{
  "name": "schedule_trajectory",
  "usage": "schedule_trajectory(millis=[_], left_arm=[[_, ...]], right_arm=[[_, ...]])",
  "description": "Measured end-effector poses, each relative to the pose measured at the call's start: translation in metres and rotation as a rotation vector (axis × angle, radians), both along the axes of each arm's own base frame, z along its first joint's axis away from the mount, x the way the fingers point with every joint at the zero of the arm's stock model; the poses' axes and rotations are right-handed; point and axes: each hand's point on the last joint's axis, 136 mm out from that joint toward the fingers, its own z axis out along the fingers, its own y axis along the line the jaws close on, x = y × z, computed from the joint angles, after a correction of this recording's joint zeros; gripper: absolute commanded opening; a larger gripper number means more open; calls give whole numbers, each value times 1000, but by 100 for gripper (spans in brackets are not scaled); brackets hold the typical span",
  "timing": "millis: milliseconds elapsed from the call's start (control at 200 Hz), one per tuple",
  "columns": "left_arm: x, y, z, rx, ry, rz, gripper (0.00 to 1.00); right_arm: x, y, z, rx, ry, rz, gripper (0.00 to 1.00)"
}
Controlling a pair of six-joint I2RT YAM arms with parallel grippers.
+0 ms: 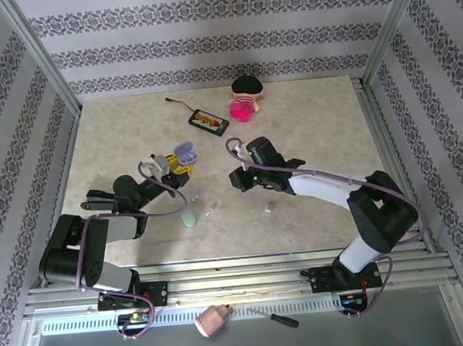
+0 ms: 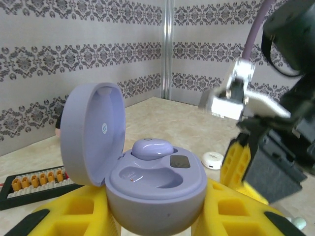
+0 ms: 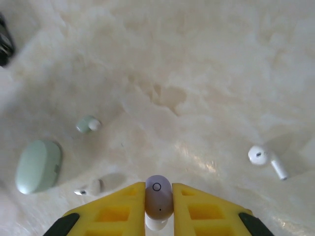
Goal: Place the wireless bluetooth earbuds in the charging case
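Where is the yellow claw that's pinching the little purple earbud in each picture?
Top external: the right gripper sits mid-table, right of the open lavender case, up-right of the mint case.
Left wrist: the right gripper is at the right, past the lavender case.
Right wrist: the right gripper is bottom centre, shut on the lavender earbud; the mint case lies left.
Shared landmark: the mint case, for top and right wrist.

An open case is held in the left tool, a first earbud seated in its rear pocket. A second earbud is held in the right tool. On the table, a closed case is set left of it, a stemmed earbud right.
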Motion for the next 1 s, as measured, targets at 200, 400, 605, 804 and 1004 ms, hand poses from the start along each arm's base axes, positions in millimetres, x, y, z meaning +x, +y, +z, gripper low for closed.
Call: schedule_trajectory(millis=[200, 400, 605, 804, 1004], left_arm=[[10, -13, -5, 24, -10, 11, 12], [15, -28, -13, 69, -3, 14, 12], [17, -40, -17, 97, -8, 5, 13], [18, -47, -20, 111, -14, -2, 12], [20, -47, -19, 113, -15, 5, 12]], right_arm=[[2, 3, 48, 85, -99, -13, 17], [-4, 18, 83, 132, -160, 26, 18], [-4, 35, 120, 185, -222, 60, 18], [6, 50, 137, 219, -255, 74, 18], [15, 61, 123, 216, -237, 87, 18]])
